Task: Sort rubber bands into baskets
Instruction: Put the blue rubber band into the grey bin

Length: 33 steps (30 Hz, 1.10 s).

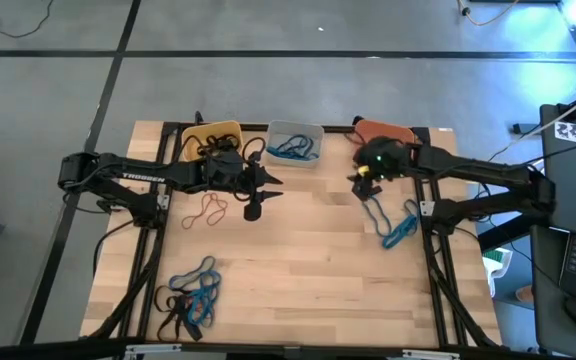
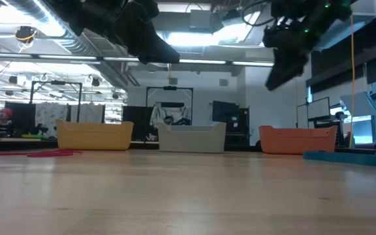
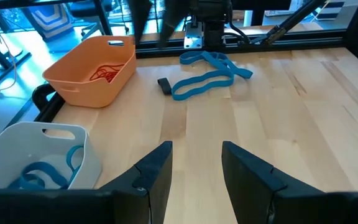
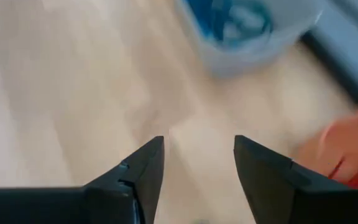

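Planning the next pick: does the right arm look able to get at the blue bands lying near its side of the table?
Probably yes. The right gripper is open and empty, raised just beside the blue bands, and bare table lies around them. Only a small black piece sits next to them.

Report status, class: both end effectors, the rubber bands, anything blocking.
Left end effector open, empty, near white basket. Right end effector open, empty, beside orange basket. Loose blue bands on table. Nothing blocking.
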Each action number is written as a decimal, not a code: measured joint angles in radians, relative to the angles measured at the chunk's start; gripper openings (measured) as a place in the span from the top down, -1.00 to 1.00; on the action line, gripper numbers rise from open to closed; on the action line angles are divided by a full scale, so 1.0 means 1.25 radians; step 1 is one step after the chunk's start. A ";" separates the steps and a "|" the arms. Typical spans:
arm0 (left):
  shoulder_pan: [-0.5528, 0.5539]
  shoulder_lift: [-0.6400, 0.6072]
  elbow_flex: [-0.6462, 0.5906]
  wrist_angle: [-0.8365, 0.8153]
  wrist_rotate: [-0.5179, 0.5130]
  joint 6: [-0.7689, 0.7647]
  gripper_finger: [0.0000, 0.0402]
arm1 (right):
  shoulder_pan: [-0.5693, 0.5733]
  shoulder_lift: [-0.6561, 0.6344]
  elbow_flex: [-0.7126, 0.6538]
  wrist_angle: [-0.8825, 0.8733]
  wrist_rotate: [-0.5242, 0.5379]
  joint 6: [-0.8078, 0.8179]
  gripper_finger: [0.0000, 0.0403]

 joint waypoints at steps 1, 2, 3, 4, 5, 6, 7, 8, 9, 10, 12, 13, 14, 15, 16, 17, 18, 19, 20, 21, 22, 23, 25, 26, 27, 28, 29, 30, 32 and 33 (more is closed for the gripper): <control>0.000 0.000 0.000 0.000 0.000 -0.003 0.32 | 0.012 0.000 0.000 -0.026 -0.008 0.025 0.03; 0.000 0.000 0.000 0.000 0.000 -0.009 0.32 | 0.025 0.001 0.000 -0.051 -0.011 0.050 0.03; 0.000 0.000 0.000 0.000 0.000 -0.011 0.32 | 0.039 0.003 0.000 -0.077 -0.011 0.073 0.03; 0.000 0.000 0.000 0.000 0.000 -0.012 0.32 | 0.053 0.007 0.000 -0.098 -0.011 0.096 0.03; 0.000 0.000 0.000 0.000 0.000 -0.012 0.32 | 0.065 0.011 0.000 -0.119 -0.011 0.117 0.03; 0.000 0.000 0.000 -0.001 0.000 -0.012 0.32 | 0.076 0.014 0.000 -0.142 -0.011 0.137 0.03; 0.000 0.000 0.000 0.000 0.000 -0.012 0.32 | 0.086 0.017 0.000 -0.160 -0.011 0.153 0.03; 0.000 0.000 0.000 0.000 0.000 -0.012 0.32 | 0.097 0.020 0.000 -0.171 -0.010 0.165 0.03; 0.000 0.000 0.000 0.000 0.000 -0.012 0.32 | 0.107 0.023 -0.001 -0.179 -0.007 0.180 0.03; 0.000 0.000 0.000 -0.001 0.000 -0.012 0.32 | 0.116 0.025 -0.007 -0.179 0.002 0.194 0.03; 0.000 0.000 0.000 0.000 0.000 -0.012 0.32 | 0.131 0.029 -0.025 -0.170 0.020 0.220 0.03; 0.000 0.000 0.000 -0.001 0.000 -0.012 0.32 | 0.136 0.030 -0.036 -0.167 0.024 0.232 0.03; 0.000 0.000 0.000 -0.001 0.000 -0.012 0.32 | 0.138 0.035 -0.048 -0.170 0.025 0.242 0.03; 0.000 0.000 0.000 -0.001 0.000 -0.012 0.32 | 0.138 0.039 -0.060 -0.172 0.024 0.248 0.03; 0.000 0.000 0.000 -0.001 0.000 -0.012 0.32 | 0.138 0.044 -0.073 -0.173 0.024 0.258 0.03; 0.000 0.000 0.000 -0.001 0.000 -0.012 0.32 | 0.137 0.047 -0.086 -0.174 0.024 0.266 0.03; 0.000 0.000 0.000 0.000 0.000 -0.012 0.32 | 0.137 0.049 -0.100 -0.173 0.024 0.275 0.03; 0.000 0.000 0.000 -0.001 0.000 -0.012 0.32 | 0.137 0.053 -0.113 -0.165 0.024 0.281 0.03; 0.000 0.000 0.000 0.000 0.000 -0.012 0.32 | 0.137 0.057 -0.127 -0.149 0.024 0.284 0.03; 0.000 0.000 0.000 0.000 0.000 -0.012 0.32 | 0.137 0.061 -0.139 -0.139 0.021 0.286 0.03; 0.000 0.000 0.000 0.000 0.000 -0.012 0.32 | 0.137 0.065 -0.152 -0.129 0.013 0.289 0.03; 0.000 0.000 0.000 0.000 0.000 -0.012 0.32 | 0.137 0.069 -0.164 -0.114 0.006 0.290 0.03; 0.000 0.000 0.000 0.000 0.000 -0.012 0.32 | 0.137 0.077 -0.183 -0.078 -0.005 0.291 0.03; 0.000 0.000 0.000 0.000 0.000 -0.012 0.32 | 0.137 0.081 -0.191 -0.066 -0.010 0.292 0.03; 0.000 0.000 0.000 0.000 0.000 -0.012 0.32 | 0.137 0.086 -0.197 -0.056 -0.010 0.297 0.03; 0.000 0.000 0.000 0.000 0.000 -0.012 0.32 | 0.137 0.090 -0.201 -0.046 -0.010 0.302 0.03; 0.000 0.000 0.000 0.000 0.000 -0.012 0.32 | 0.137 0.094 -0.205 -0.035 -0.009 0.303 0.03; 0.000 0.000 0.000 0.000 0.000 -0.012 0.32 | 0.136 0.099 -0.208 -0.028 -0.003 0.304 0.03; 0.000 0.000 0.000 0.000 0.000 -0.012 0.32 | 0.136 0.110 -0.215 -0.009 0.017 0.304 0.03; 0.000 0.000 0.000 0.000 0.000 -0.012 0.32 | 0.136 0.117 -0.218 0.001 0.024 0.305 0.03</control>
